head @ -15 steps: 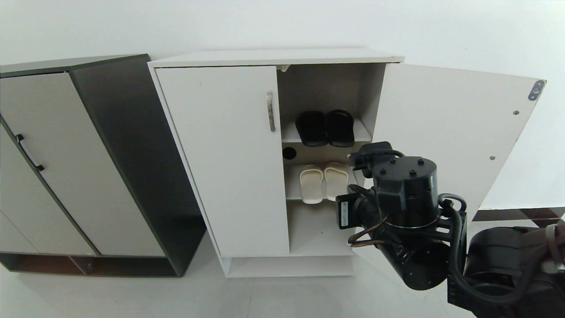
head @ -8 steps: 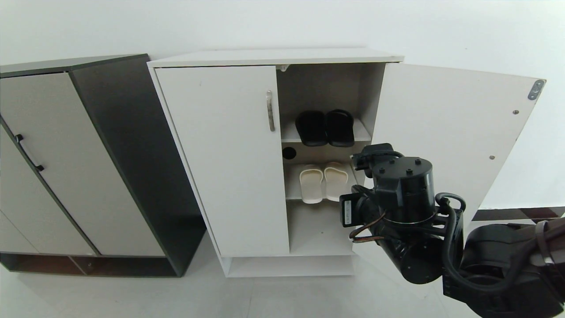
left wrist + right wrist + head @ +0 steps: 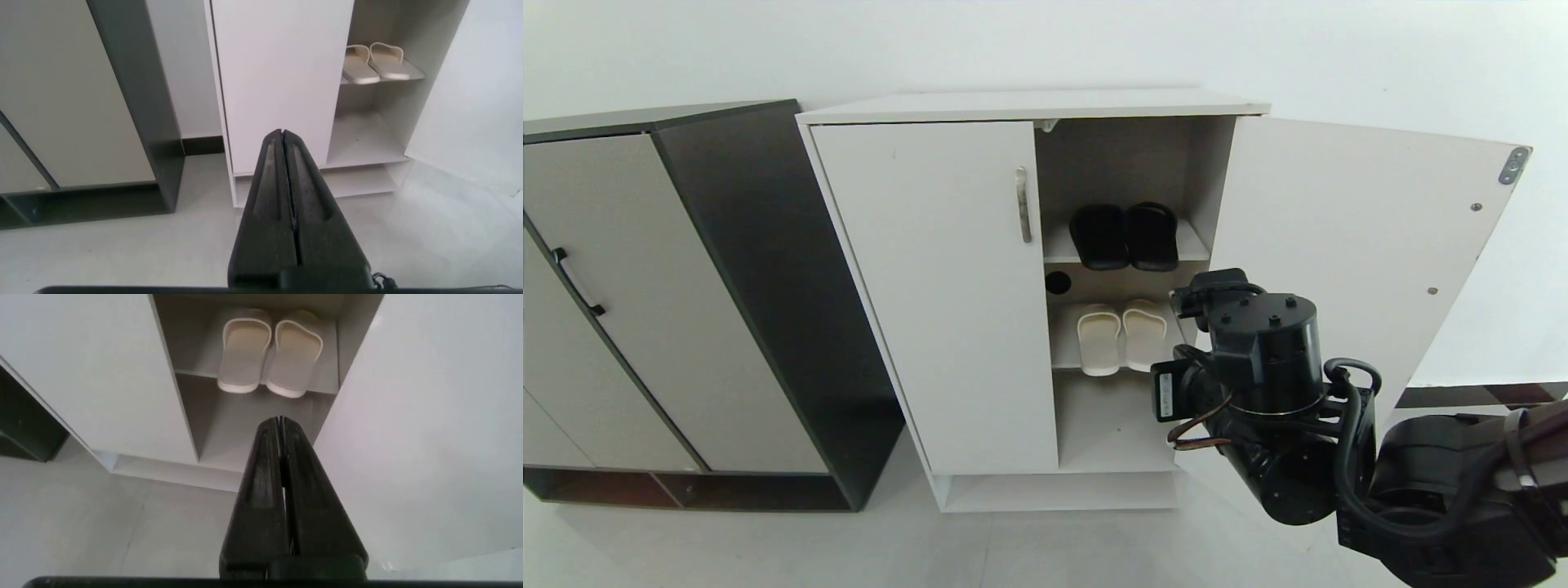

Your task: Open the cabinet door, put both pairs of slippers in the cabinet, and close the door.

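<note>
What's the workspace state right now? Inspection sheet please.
surface: light floor.
job's things: white cabinet, right door open, left door shut; black slippers on upper shelf, white slippers on middle shelf.
clutter: nothing seen.
grippers: left tool shut, empty; right tool shut, empty, facing the open compartment.
cables: wire loop on the right arm.
surroundings: grey cabinet to the robot's left of the white one; white wall.

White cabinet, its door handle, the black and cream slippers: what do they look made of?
White cabinet: probably laminated board, matte white; flat thin-edged panels, fitting holes on the open door. Handle: metal by the look, silvery with a soft sheen. Black slippers and cream slippers: likely moulded foam or rubber; matte, one-piece, rounded edges.
</note>
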You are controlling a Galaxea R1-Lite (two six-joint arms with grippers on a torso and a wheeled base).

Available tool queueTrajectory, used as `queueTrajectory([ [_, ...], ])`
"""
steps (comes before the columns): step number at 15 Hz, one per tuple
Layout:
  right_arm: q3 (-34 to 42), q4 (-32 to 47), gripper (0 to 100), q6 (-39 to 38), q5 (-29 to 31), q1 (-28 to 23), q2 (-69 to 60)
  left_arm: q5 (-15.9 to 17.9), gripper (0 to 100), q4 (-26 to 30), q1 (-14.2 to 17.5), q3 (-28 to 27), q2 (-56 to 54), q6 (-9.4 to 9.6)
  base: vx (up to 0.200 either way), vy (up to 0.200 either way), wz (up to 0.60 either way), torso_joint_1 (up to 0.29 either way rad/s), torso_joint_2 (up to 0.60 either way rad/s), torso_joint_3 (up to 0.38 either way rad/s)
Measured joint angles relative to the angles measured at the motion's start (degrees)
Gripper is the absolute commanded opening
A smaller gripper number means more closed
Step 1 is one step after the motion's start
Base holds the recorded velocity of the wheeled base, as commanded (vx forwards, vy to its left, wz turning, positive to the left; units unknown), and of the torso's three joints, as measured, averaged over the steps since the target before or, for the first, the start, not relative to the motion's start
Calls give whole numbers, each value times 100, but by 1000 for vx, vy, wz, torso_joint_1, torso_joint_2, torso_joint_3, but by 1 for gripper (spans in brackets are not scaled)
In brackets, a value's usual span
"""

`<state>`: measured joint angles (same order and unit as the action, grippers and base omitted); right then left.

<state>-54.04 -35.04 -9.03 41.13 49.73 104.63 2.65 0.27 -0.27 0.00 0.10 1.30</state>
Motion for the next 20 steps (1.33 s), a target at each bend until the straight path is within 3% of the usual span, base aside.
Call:
queueTrajectory([
  [8, -4, -5, 0, 0, 0, 7, 30, 0, 0, -6, 0, -2, 0, 0, 0, 0, 0, 41, -370, -331],
  [20, 0, 0, 0, 0, -7, -37, 44, -2, 0, -2, 0, 0, 0, -7, 0, 0, 0, 154, -478, -323],
])
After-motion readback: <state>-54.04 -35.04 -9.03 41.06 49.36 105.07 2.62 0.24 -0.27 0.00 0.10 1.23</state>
